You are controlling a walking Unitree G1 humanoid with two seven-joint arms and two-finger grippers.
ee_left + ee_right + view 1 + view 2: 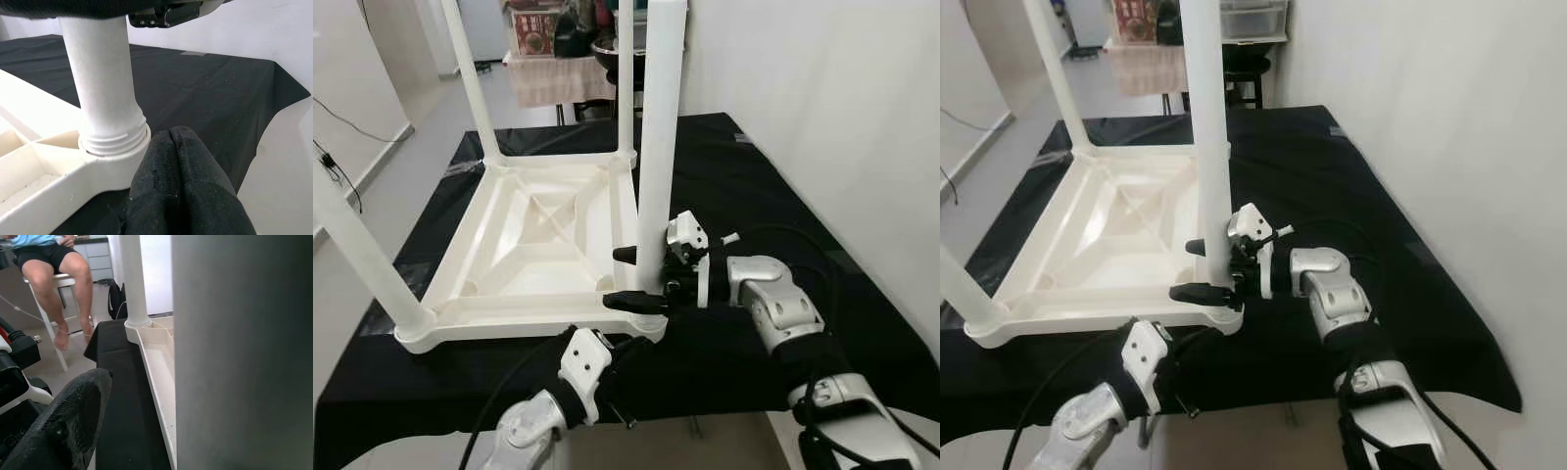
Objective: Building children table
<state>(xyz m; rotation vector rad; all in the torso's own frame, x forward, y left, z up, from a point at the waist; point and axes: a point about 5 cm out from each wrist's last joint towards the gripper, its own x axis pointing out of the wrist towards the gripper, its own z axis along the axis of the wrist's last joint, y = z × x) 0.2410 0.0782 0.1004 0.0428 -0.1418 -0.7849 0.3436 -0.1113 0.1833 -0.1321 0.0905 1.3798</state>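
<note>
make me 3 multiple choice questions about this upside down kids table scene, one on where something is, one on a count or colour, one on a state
1. Where is the right gripper?
A. at the near right table leg
B. at the far left leg
C. flat on the cloth

2. What colour is the cloth under the table top?
A. white
B. black
C. red

3. How are the left gripper fingers?
A. wide apart
B. around a leg
C. pressed together

Answers:
1 A, its black fingers sit on either side of that leg just above the socket.
2 B, black fabric lies under the white frame.
3 C, the left wrist view shows both fingers touching, beside the corner socket.
</note>
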